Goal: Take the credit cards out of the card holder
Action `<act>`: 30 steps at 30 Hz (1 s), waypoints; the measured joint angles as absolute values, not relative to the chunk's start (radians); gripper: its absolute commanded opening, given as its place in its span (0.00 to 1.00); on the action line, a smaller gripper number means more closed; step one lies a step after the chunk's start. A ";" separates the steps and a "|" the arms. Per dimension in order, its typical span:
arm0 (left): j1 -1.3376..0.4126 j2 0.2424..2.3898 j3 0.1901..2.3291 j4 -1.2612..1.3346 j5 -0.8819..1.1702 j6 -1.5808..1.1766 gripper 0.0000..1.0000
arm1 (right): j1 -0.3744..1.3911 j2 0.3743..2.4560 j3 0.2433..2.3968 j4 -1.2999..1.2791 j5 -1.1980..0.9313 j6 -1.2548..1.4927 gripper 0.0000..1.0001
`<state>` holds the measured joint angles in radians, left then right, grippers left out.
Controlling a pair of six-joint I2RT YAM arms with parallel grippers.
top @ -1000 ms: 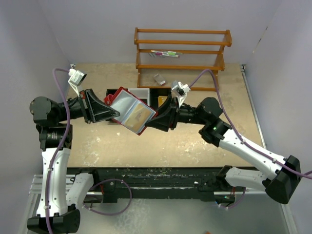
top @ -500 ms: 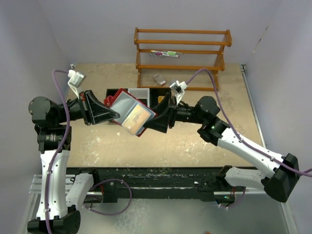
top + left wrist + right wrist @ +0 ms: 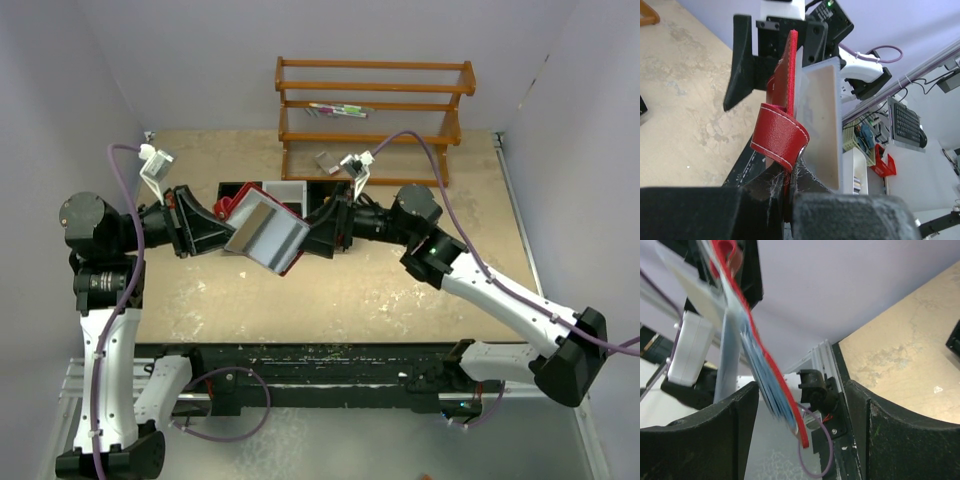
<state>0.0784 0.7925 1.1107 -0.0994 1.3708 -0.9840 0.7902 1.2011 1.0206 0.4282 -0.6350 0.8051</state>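
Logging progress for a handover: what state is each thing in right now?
card holder: open, tilted, held off the table.
credit cards: inside its clear sleeves.
snap tab: undone, curled.
left gripper: shut on the card holder's edge.
right gripper: open, straddling the opposite edge.
wooden rack: upright.

no legible txt, labels, brands or nos. anywhere, all three views
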 measured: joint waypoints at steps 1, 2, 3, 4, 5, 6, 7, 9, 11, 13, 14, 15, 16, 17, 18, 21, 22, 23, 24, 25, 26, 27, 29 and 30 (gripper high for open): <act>0.078 0.793 1.115 -0.107 1.371 -0.975 0.00 | 0.790 1.203 1.038 0.401 -0.609 0.805 0.72; 0.078 0.793 1.117 -0.117 1.374 -0.970 0.00 | 0.790 1.204 1.057 0.371 -0.580 0.805 0.72; 0.078 0.793 1.117 -0.125 1.373 -0.963 0.00 | 0.789 1.204 1.068 0.352 -0.558 0.805 0.72; 0.078 0.793 1.117 -0.131 1.373 -0.957 0.00 | 0.789 1.203 1.081 0.328 -0.533 0.805 0.71; 0.078 0.793 1.117 -0.136 1.372 -0.952 0.00 | 0.789 1.203 1.092 0.306 -0.509 0.805 0.71; 0.078 0.793 1.118 -0.139 1.371 -0.950 0.00 | 0.789 1.203 1.102 0.282 -0.488 0.805 0.71; 0.078 0.793 1.119 -0.144 1.371 -0.947 0.00 | 0.789 1.203 1.114 0.255 -0.465 0.805 0.71; 0.078 0.794 1.122 -0.148 1.368 -0.946 0.00 | 0.789 1.203 1.130 0.224 -0.439 0.804 0.71; 0.078 0.796 1.124 -0.148 1.366 -0.946 0.00 | 0.789 1.203 1.139 0.210 -0.426 0.797 0.72; 0.078 0.796 1.126 -0.146 1.365 -0.949 0.00 | 0.789 1.199 1.143 0.188 -0.406 0.783 0.72; 0.078 0.796 1.126 -0.143 1.365 -0.951 0.00 | 0.789 1.195 1.144 0.178 -0.400 0.773 0.73; 0.078 0.796 1.126 -0.141 1.365 -0.953 0.00 | 0.788 1.186 1.144 0.166 -0.395 0.759 0.76; 0.078 0.796 1.126 -0.136 1.365 -0.959 0.00 | 0.786 1.177 1.144 0.161 -0.392 0.746 0.78; 0.078 0.796 1.126 -0.131 1.365 -0.963 0.00 | 0.785 1.164 1.143 0.162 -0.393 0.727 0.79; 0.078 0.796 1.126 -0.125 1.366 -0.971 0.00 | 0.782 1.145 1.142 0.162 -0.398 0.704 0.80; 0.078 0.796 1.126 -0.104 1.373 -0.997 0.00 | 0.775 1.096 1.142 0.154 -0.410 0.642 0.80; 0.078 0.796 1.127 -0.095 1.375 -1.006 0.00 | 0.771 1.081 1.142 0.145 -0.413 0.618 0.79; 0.078 0.795 1.128 -0.088 1.377 -1.014 0.00 | 0.768 1.069 1.142 0.136 -0.418 0.600 0.79; 0.078 0.795 1.128 -0.079 1.378 -1.022 0.00 | 0.764 1.057 1.141 0.127 -0.436 0.581 0.78; 0.078 0.795 1.129 -0.071 1.379 -1.032 0.00 | 0.759 1.047 1.135 0.126 -0.456 0.564 0.78; 0.078 0.794 1.131 -0.065 1.380 -1.040 0.00 | 0.756 1.037 1.124 0.129 -0.483 0.551 0.76; 0.078 0.794 1.132 -0.058 1.381 -1.048 0.00 | 0.752 1.025 1.107 0.138 -0.522 0.540 0.75; 0.078 0.791 1.134 -0.039 1.383 -1.068 0.00 | 0.749 1.010 1.075 0.160 -0.584 0.533 0.71; 0.078 0.791 1.135 -0.029 1.383 -1.080 0.00 | 0.749 1.007 1.063 0.174 -0.612 0.532 0.70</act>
